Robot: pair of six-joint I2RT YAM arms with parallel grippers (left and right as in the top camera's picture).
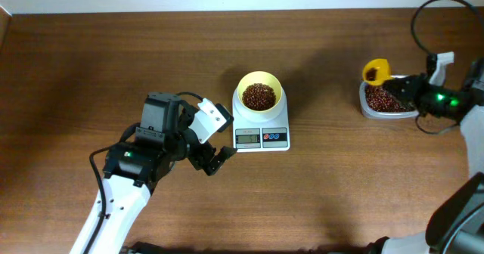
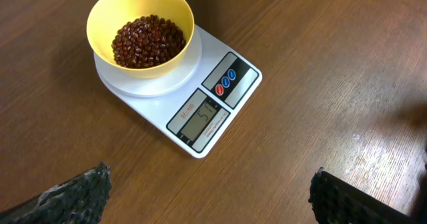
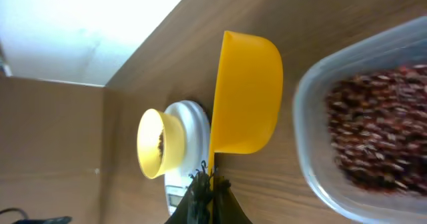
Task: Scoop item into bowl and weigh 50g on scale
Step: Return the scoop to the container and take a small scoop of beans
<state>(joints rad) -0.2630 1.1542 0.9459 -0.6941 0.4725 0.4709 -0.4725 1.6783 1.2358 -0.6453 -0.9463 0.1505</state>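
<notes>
Beans (image 1: 259, 96) are resting in the bowl (image 1: 243, 83) on the scale (image 1: 261, 137), while well right of the scale the right gripper (image 1: 399, 85) is clutching the scoop (image 1: 375, 70) and the nearer left gripper (image 1: 215, 162) is gaping empty.

there is one scale (image 1: 261, 133), with one display (image 2: 203, 117) and three round buttons (image 2: 225, 81): one red, two blue. there is one bowl (image 1: 243, 86), one scoop (image 1: 374, 70) and one tub (image 1: 370, 115). the beans (image 1: 259, 97) make three heaps, too many to count. the grippers number two: the left gripper (image 1: 215, 162) and the right gripper (image 1: 397, 86).
</notes>
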